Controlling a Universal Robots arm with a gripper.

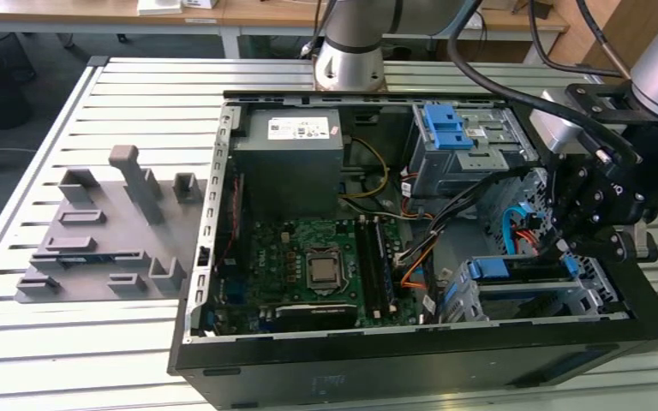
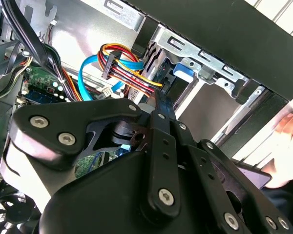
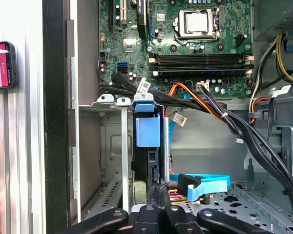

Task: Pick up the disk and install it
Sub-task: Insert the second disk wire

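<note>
The disk [image 3: 148,130], edged by its bright blue carrier frame, stands on edge inside the drive bay [image 3: 106,146] at the case's front corner. In the exterior view the disk [image 1: 503,269] lies low in the case on that view's right. My gripper [image 3: 157,192] is shut, its fingertips pressed together right at the disk's outer edge with nothing between them. The exterior view has the gripper [image 1: 560,247] hanging just above the bay. In the second wrist view the gripper [image 2: 159,100] points at the blue carrier tab [image 2: 184,68].
A blue data cable [image 3: 205,184] and a bundle of orange, red and black wires [image 2: 129,73] lie beside the bay. The power supply [image 1: 292,161], the silver cage [image 1: 472,144] and the motherboard [image 1: 320,267] share the case. A grey fixture [image 1: 100,235] sits on the table. A person's hand [image 2: 289,132] rests outside the case.
</note>
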